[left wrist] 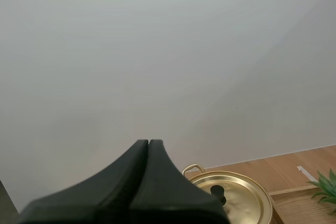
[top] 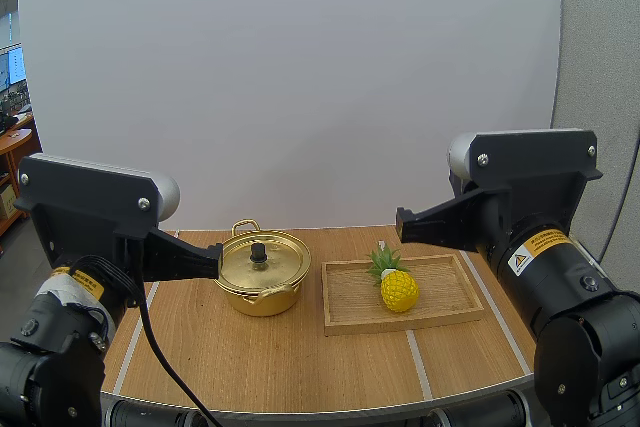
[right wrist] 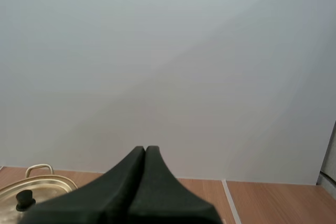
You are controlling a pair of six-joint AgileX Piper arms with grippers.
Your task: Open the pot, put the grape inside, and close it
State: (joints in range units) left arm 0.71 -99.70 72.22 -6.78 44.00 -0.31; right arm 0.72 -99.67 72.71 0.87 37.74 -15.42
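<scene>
A gold pot with its lid on and a black knob stands left of centre on the table. To its right a wooden tray holds a small yellow pineapple with green leaves; I see no grapes. My left gripper hangs shut just left of the pot, above the table. In the left wrist view the left gripper is one dark wedge with the pot lid beyond it. My right gripper is shut, raised high above the table. The right wrist view has the right gripper together, the pot off to its side.
The wooden table has white tape lines near both sides and a rounded front edge. A plain white wall panel stands behind it. Bare wood lies in front of the pot and tray.
</scene>
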